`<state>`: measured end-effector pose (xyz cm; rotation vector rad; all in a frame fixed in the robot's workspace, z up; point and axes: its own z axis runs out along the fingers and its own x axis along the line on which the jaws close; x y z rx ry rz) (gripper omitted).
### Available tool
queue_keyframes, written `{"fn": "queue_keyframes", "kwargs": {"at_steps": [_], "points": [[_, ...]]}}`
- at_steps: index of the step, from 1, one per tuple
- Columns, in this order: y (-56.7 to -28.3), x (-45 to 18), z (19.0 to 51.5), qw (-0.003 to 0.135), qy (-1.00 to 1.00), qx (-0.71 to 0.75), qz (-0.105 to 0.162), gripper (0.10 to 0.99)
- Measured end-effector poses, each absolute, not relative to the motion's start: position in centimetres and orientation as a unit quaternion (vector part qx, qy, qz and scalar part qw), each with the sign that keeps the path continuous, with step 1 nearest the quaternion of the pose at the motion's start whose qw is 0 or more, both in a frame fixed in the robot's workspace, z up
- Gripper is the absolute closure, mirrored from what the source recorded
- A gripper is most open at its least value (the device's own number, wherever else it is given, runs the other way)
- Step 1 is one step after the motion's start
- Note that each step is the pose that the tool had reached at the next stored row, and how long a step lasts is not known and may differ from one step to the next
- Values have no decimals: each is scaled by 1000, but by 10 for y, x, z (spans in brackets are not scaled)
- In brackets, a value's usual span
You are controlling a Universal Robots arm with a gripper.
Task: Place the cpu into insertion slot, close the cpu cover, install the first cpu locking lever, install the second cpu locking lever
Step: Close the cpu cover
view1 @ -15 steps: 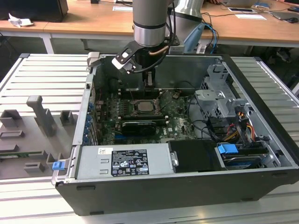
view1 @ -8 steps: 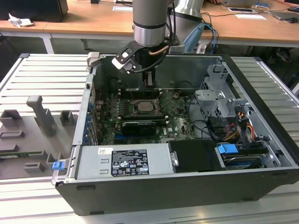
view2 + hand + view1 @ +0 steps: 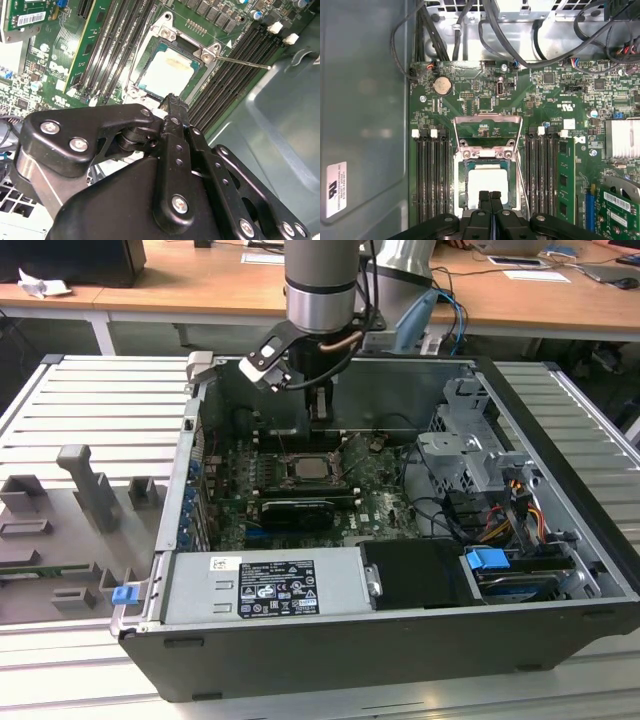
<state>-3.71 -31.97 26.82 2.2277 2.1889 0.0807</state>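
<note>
The cpu (image 3: 487, 184) lies flat in the insertion slot (image 3: 465, 167), with its silvery top facing up and its four edges square with the slot's metal rim. It is slightly oblong. Two of its edges run parallel to the black memory slots (image 3: 432, 175) on either side of the insertion slot. In the second wrist view a faint yellowish smear marks the cpu's top, near the edge farthest from the gripper (image 3: 172, 100).

The cpu cover (image 3: 488, 118) is open. It stands tipped back on the hinge side of the insertion slot, opposite the gripper, and the green board (image 3: 470, 102) shows through its central window. In the second wrist view a thin metal lever (image 3: 240, 62) sticks out from a hinge-side corner of the insertion slot and angles away across the memory slots.

The gripper is over the edge of the insertion slot opposite the hinge. Its two black fingers (image 3: 484, 197) are pressed together with nothing between them, and their tips point down toward the slot's rim. I cannot tell whether they touch it. In the exterior view the arm stands upright above the insertion slot, inside the open computer case (image 3: 300, 665).
</note>
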Motion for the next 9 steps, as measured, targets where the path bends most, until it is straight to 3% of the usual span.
{"fn": "queue_keyframes", "kwargs": {"at_steps": [9], "points": [[-320,-28,272,7,701,713,25,980]]}}
